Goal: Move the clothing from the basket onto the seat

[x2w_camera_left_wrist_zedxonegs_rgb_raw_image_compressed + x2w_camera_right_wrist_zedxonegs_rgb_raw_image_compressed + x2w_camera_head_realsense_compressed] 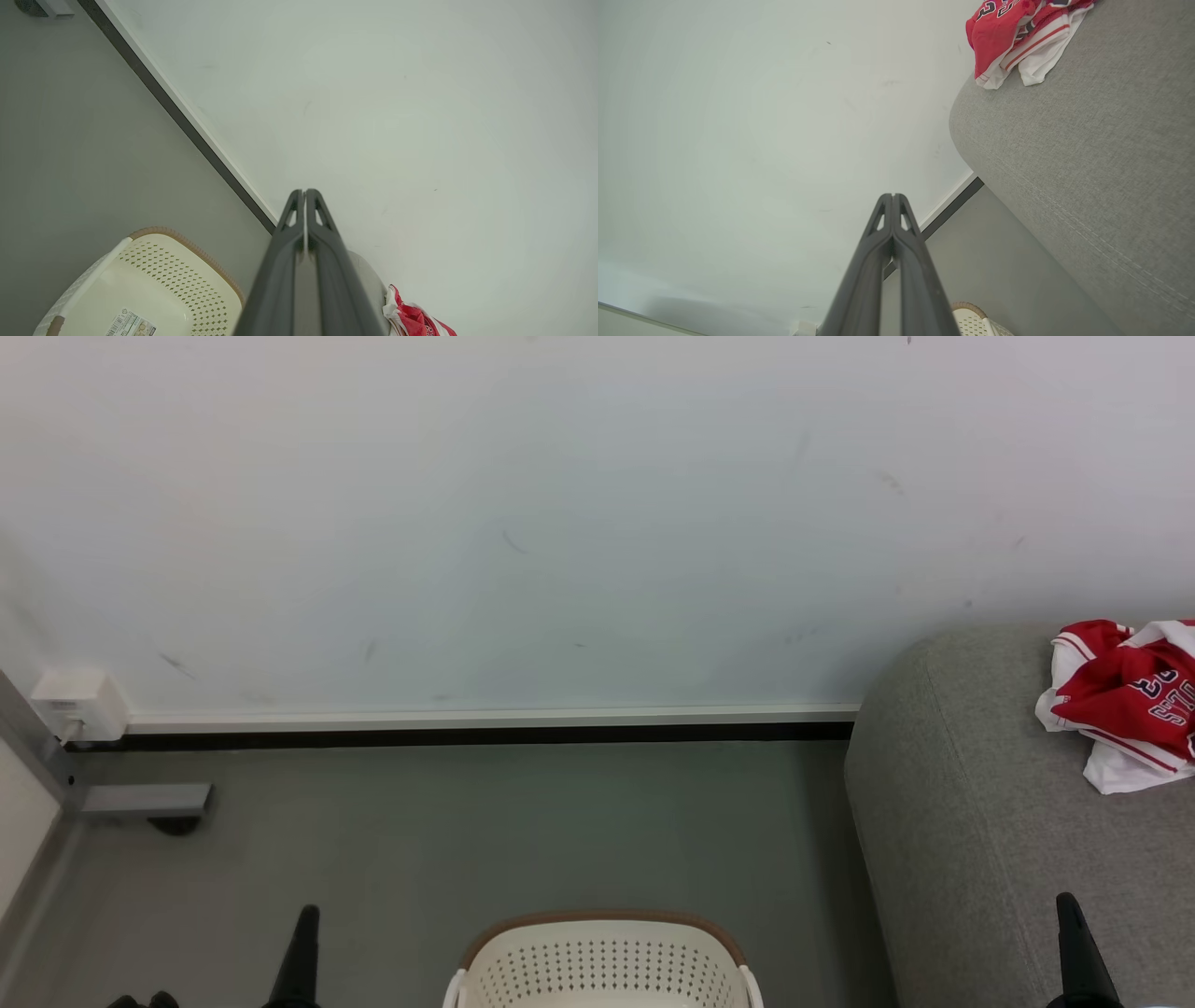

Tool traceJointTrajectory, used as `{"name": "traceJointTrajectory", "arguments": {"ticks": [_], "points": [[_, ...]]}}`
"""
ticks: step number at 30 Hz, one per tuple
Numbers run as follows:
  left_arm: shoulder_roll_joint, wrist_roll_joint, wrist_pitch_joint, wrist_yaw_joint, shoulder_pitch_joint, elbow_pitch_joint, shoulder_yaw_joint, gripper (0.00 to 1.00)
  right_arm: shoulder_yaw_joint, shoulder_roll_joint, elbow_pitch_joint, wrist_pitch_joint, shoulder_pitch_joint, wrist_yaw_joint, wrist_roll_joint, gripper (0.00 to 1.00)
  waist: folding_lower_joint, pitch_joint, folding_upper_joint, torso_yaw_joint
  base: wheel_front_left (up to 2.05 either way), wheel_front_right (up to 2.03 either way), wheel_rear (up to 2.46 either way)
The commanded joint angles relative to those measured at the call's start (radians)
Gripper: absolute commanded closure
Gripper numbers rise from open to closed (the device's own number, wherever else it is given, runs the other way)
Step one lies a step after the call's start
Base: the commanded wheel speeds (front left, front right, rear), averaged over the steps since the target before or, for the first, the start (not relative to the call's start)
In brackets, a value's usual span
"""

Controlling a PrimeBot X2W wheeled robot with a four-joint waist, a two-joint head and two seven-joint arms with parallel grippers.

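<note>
Red-and-white clothing lies crumpled on the grey seat, at the right near the wall. Navy numerals and white letters show on it, folded and upside down, so they cannot be read in full. The basket stands on the floor just left of the seat. A barcode sticker lies on its bottom, with print too small to read. Both arms sit low, either side of the basket, with fingers pointing towards the wall. The left gripper and right gripper are pressed closed, holding and touching nothing.
</note>
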Motion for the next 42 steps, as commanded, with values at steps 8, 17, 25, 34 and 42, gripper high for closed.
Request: {"name": "traceJointTrajectory", "arguments": {"ticks": [8,17,25,34,42], "points": [[-0.001,-0.108,0.028,-0.017,-0.039,-0.006,0.018,1.00,-0.009,-0.011,-0.003,0.028,-0.036,-0.001,0.118,1.00,-0.0001,0.007,-0.0001,-0.002,0.00,0.00,0.00],[-0.003,-0.181,0.049,-0.024,-0.051,-0.004,0.029,1.00,-0.013,-0.012,-0.001,0.048,-0.053,-0.001,0.200,1.00,-0.0001,0.014,-0.0001,-0.003,0.00,0.00,0.00],[-0.004,-0.248,0.068,-0.032,-0.065,-0.002,0.038,1.00,-0.017,-0.012,0.000,0.068,-0.066,-0.001,0.275,1.00,-0.0001,0.020,-0.0001,-0.005,0.00,0.00,0.00],[-0.006,-0.321,0.089,-0.040,-0.078,0.000,0.047,1.00,-0.021,-0.012,0.002,0.089,-0.079,-0.002,0.353,1.00,-0.0001,0.027,-0.0001,-0.006,0.00,0.00,0.00],[-0.008,-0.381,0.105,-0.046,-0.088,0.002,0.055,1.00,-0.024,-0.013,0.004,0.105,-0.091,-0.002,0.419,1.00,-0.0001,0.034,-0.0001,-0.008,0.00,0.00,0.00]]}}
